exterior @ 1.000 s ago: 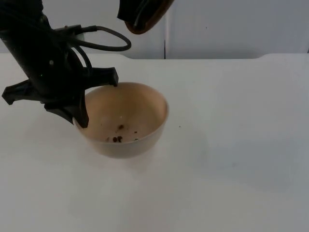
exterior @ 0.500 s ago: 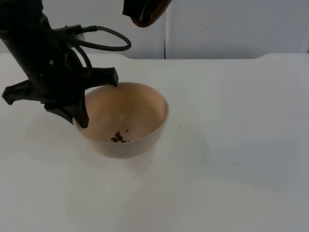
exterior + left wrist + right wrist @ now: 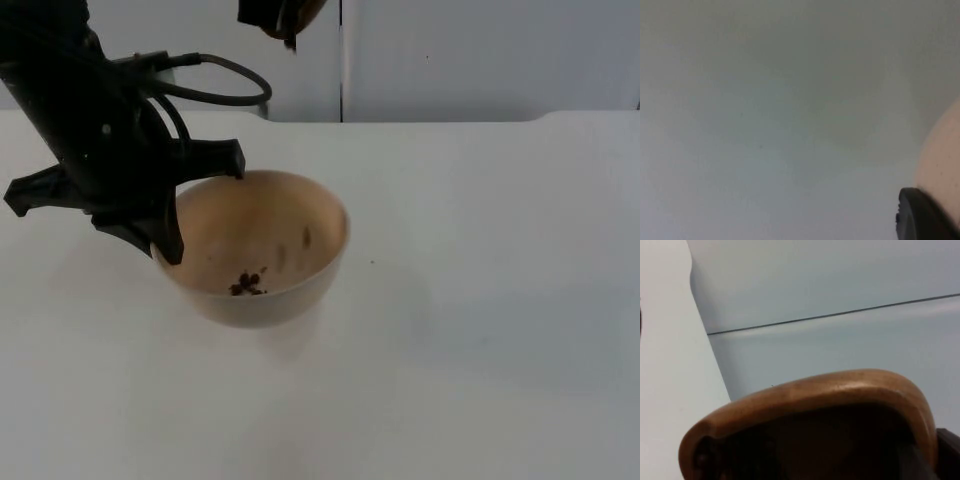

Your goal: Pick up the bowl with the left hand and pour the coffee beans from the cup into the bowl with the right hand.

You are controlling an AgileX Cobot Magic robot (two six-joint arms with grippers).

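Observation:
A beige bowl (image 3: 300, 290) is held off the white table, with my left gripper (image 3: 185, 215) shut on its left rim. A small heap of coffee beans (image 3: 246, 284) lies at its bottom, and two more beans (image 3: 305, 236) are blurred in mid-fall inside it. High above the bowl, against the wall, my right gripper (image 3: 265, 12) is shut on a tilted brown cup (image 3: 290, 18). The right wrist view looks at the cup's wooden rim (image 3: 815, 390) and dark inside. The left wrist view has the bowl's outer wall (image 3: 942, 160) beside a black fingertip (image 3: 920, 217).
One dark speck (image 3: 372, 263) lies on the table (image 3: 480, 300) just right of the bowl. The grey partition wall (image 3: 480, 60) closes the far edge, with a vertical seam behind the cup.
The cup has risen and shifted slightly left. More beans have dropped into the bowl, and the beans at its bottom have gathered. The left arm and bowl are still.

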